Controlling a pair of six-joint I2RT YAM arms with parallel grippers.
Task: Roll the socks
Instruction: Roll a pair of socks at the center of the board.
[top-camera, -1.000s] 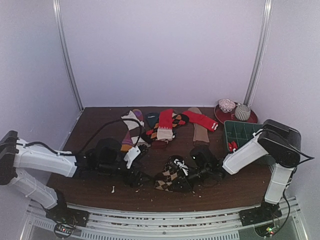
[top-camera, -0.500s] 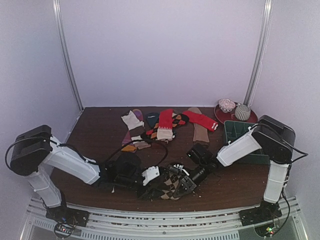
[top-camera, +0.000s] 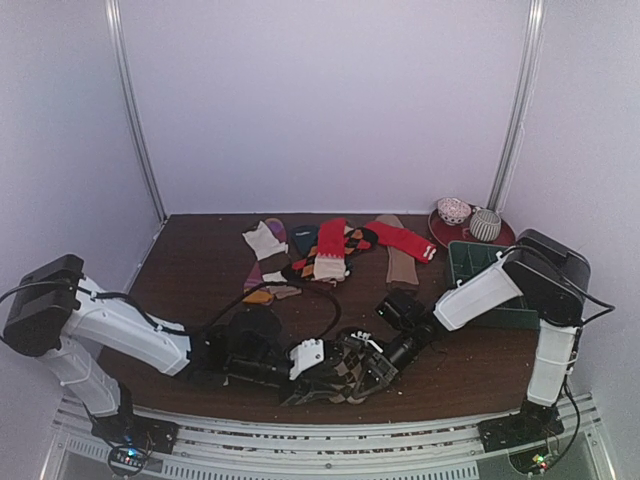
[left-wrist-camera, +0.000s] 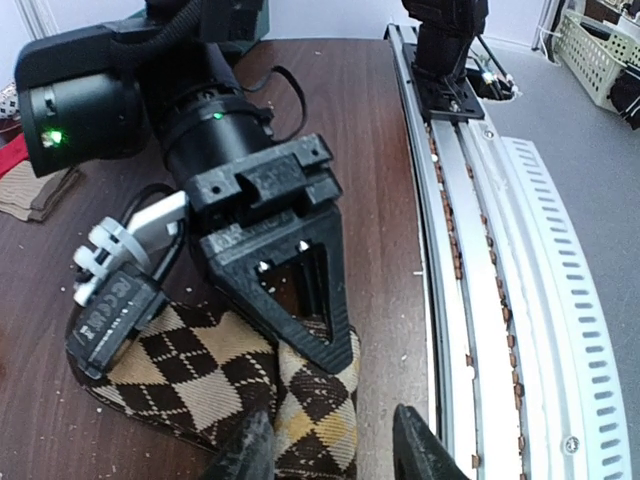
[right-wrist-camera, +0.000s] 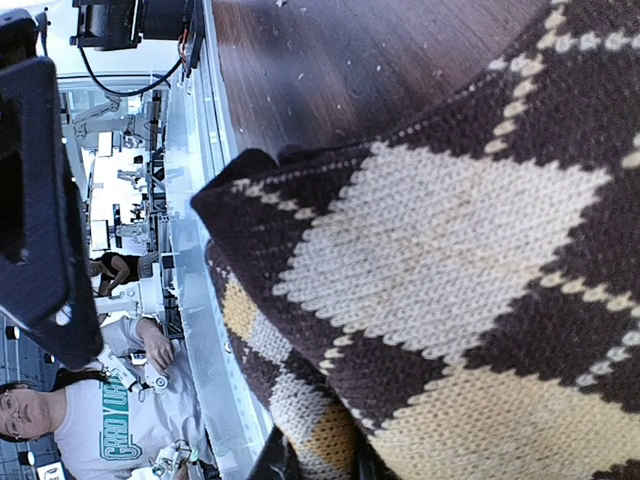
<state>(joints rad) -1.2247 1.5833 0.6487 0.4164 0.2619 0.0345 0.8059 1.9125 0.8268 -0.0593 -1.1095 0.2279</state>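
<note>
The argyle sock (left-wrist-camera: 190, 370) lies bunched on the desk (left-wrist-camera: 350, 120) directly between the two tools. It is pinched by the right tool (top-camera: 372, 362), whose jaws are narrowed on the fabric. Its end is straddled by the left tool (left-wrist-camera: 335, 452), jaws half wide. For a tight roll, the loose end alone should be gripped and the cloth kept taut against the right tool's hold. Little room is left beside the left tool, where the desk edge and metal rail (left-wrist-camera: 470, 250) run close; open wood lies beyond both tools, the red sock (top-camera: 405, 240) well apart
</note>
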